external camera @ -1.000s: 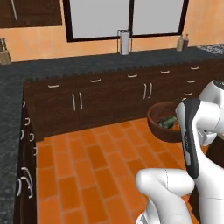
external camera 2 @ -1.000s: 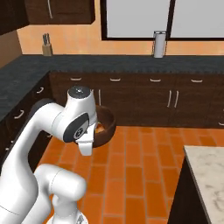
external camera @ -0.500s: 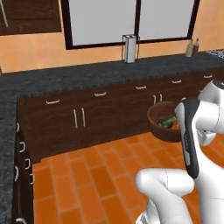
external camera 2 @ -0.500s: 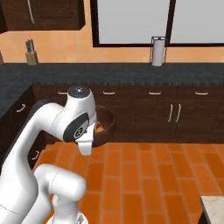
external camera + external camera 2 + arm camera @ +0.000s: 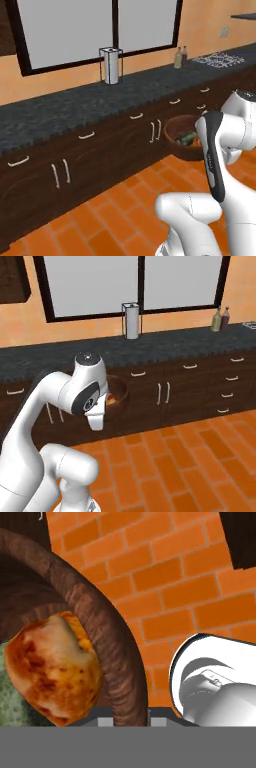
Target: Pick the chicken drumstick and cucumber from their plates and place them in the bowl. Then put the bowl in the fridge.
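Gripper [image 5: 129, 719] stays clamped on the bowl [image 5: 107, 629] rim; the base has turned. Drumstick [image 5: 52, 667] sits inside beside the cucumber [image 5: 188, 136].

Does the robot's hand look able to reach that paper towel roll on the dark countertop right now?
Probably not: the hand is shut on the rim of the brown wooden bowl, held out over the orange floor, and the white paper towel roll stands far back across the counter.

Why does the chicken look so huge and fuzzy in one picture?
Hand view: camera sits right against the bowl, so the chicken drumstick looms soft and blotchy. Left base view: bowl small, contents fuzzy, in flat light. Right base view: arm hides most of the bowl.
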